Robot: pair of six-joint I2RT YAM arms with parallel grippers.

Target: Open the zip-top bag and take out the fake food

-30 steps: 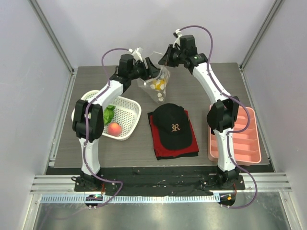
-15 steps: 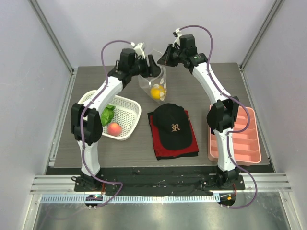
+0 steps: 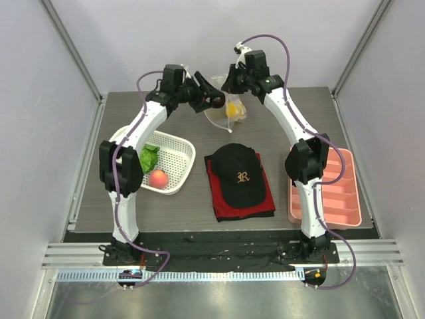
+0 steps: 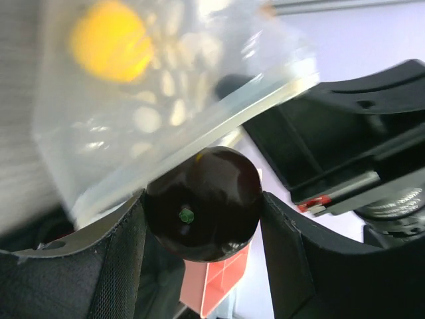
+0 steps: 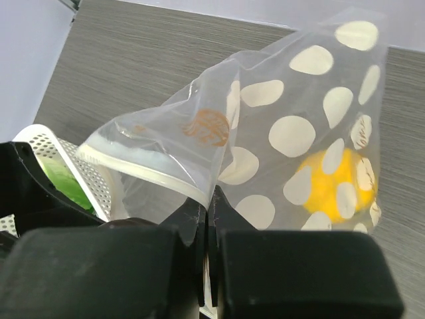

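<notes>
Bag [image 5: 265, 133]: clear, floppy film with white dots and a thick pale zip strip along one edge. It hangs at 12 o'clock over the table [image 3: 133, 212] in the top view. I cannot tell whether its bottom touches the table.

Citrus [image 5: 335, 183]: a round yellow-orange piece low inside the bag, seen through the dotted film.

Right gripper [image 5: 207, 219]: its black fingers are pressed together, pinching the film just under the zip strip.

Left gripper [image 3: 211, 101]: it sits at 9 o'clock of the bag, with its fingers clamped on either side of the ball.

Ball [image 4: 202, 203]: dark brown, glossy and smooth, with a tiny green dot on it. It lies just under the zip strip. I cannot tell whether the two are touching.

Basket [image 3: 179, 166]: white plastic mesh, a rounded rectangle, at 9 o'clock on the table.

Peach [image 3: 158, 178]: red-pink and round, in the basket's near part.

Green [image 3: 149, 158]: a crinkled leafy piece in the basket, at 11 o'clock of the peach.

Cap [image 3: 239, 174]: black fabric with an embroidered letter, lying on a folded red cloth [image 3: 216, 193] at the table's centre.

Tray [image 3: 342, 199]: pink plastic with long compartments, at 3 o'clock.

Hard to see: the left wrist view is blurred and the citrus there is a yellow smear. The left arm covers the basket's far-left part. In the right wrist view the gripper body cuts off the basket and the green.
</notes>
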